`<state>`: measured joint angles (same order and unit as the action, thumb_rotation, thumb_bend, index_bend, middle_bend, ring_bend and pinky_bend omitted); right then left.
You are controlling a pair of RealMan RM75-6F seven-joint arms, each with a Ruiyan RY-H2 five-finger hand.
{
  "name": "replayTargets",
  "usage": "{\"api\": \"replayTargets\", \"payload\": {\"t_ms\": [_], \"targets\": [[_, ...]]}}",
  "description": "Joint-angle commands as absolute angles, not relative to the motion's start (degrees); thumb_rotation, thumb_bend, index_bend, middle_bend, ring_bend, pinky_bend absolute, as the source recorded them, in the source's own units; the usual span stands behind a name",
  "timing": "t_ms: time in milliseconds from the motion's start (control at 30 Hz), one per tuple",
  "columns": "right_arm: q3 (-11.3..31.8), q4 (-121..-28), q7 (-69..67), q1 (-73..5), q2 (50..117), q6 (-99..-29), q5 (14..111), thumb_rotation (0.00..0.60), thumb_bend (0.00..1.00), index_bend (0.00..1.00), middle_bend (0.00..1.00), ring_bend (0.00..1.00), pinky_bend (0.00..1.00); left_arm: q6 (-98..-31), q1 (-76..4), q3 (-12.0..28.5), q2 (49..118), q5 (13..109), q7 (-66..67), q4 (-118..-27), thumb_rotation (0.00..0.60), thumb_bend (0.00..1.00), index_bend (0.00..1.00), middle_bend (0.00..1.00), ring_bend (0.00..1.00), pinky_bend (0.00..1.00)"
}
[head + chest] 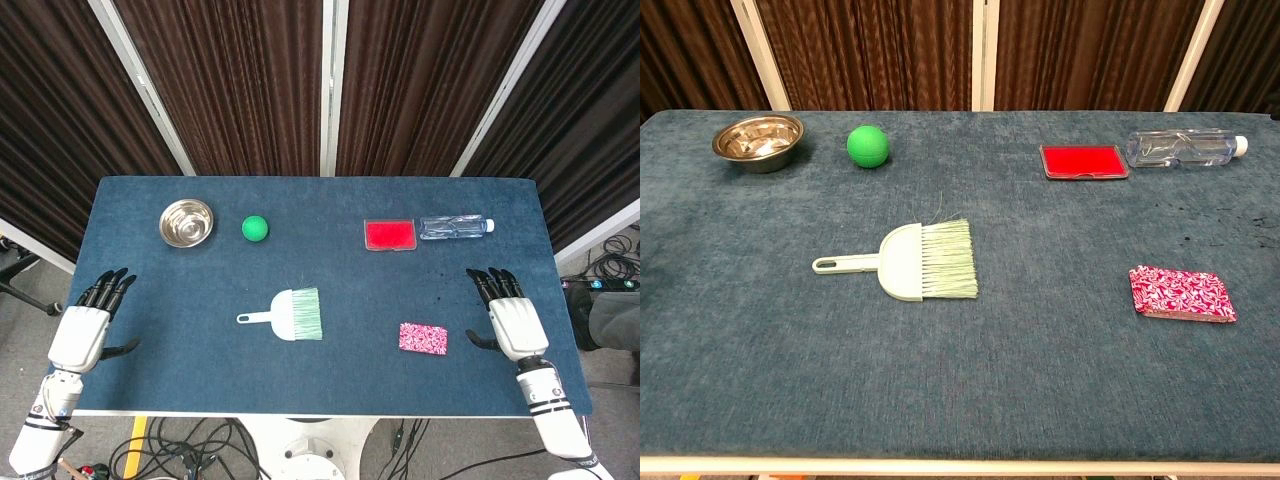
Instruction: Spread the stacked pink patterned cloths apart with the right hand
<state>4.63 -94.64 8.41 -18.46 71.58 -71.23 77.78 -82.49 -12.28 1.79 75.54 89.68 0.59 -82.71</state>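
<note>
Right hand held above the table at about four o'clock in the head view, fingers stretched and apart, holding nothing. Left hand also raised at eight o'clock, fingers spread, empty, forearm cut off by the lower edge. Pink patterned cloths lying as one small neat stack just inboard of the right hand, near but not touching it; number of layers not readable from above. Pale green hand brush near centre, bristles toward three o'clock. Steel bowl and green ball at ten to eleven o'clock; red flat box and clear plastic bottle lying on its side at one o'clock, touching or nearly so.

Neither hand visible in the chest view. Cloth stack at four o'clock, edges of layers faintly showing along its near side. Brush central, bowl and ball far left, red box and bottle far right. Bottle contents hard to make out.
</note>
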Motion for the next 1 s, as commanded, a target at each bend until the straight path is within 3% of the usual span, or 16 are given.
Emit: {"api": "replayTargets", "payload": {"t_ms": [33,667,1000], "targets": [[4.72,-94.52,8.19,-18.41,71.78,-71.23,77.80,0.600,0.10,0.00,0.10,0.00,0.00,-82.25,-12.36,1.63,75.64,89.78,0.73,-82.54,0.600,0.00,0.08,0.03,0.03,0.23],[5.25,-96.46,11.77,-19.16,70.91,-69.40,76.08,0.600,0.10,0.00,0.13,0.00,0.00,-81.17,-11.99,0.46,74.34,89.47,3.38,-84.76,0.600,0.00,0.08,0.03,0.03,0.23],[4.48,-97.18,16.07,-20.09,71.57,-67.08,74.27,0.600,0.10,0.00,0.14,0.00,0.00,-84.21,-11.77,0.81,75.33,91.92,0.86,-83.55,0.600,0.00,0.08,0.04,0.03,0.23]]}}
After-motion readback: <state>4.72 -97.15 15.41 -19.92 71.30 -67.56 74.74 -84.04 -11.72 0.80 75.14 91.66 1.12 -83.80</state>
